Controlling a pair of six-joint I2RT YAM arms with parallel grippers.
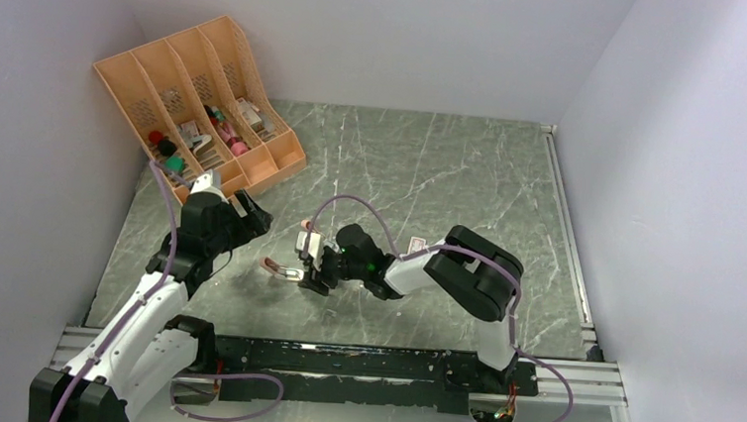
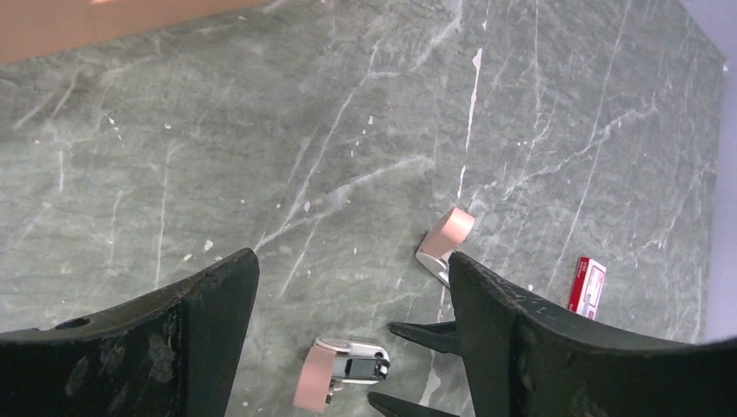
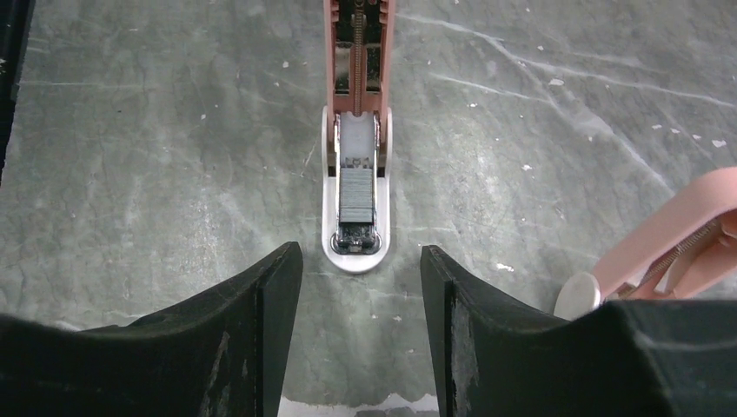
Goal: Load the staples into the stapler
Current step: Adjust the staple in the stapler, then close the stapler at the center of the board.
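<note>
A pink stapler [image 3: 356, 52] lies swung open on the table, its silver base [image 3: 355, 252] pointing at my right gripper [image 3: 361, 254]. A grey strip of staples [image 3: 356, 189] sits in its channel. My right gripper is open and empty, just short of the base. In the left wrist view the same stapler [image 2: 343, 369] lies below my open left gripper [image 2: 352, 261], which hangs above the table holding nothing. From above, the left gripper [image 1: 253, 215] is up and left of the stapler [image 1: 281, 269], and the right gripper [image 1: 306, 271] is beside it. The red-and-white staples box [image 2: 588, 285] lies apart to the right.
A second pink stapler [image 3: 669, 252] lies open just right of my right gripper; in the left wrist view this second stapler [image 2: 448, 239] is beyond the first. An orange desk organizer [image 1: 199, 99] with small items stands at the back left. The staples box [image 1: 417, 243] is by the right forearm.
</note>
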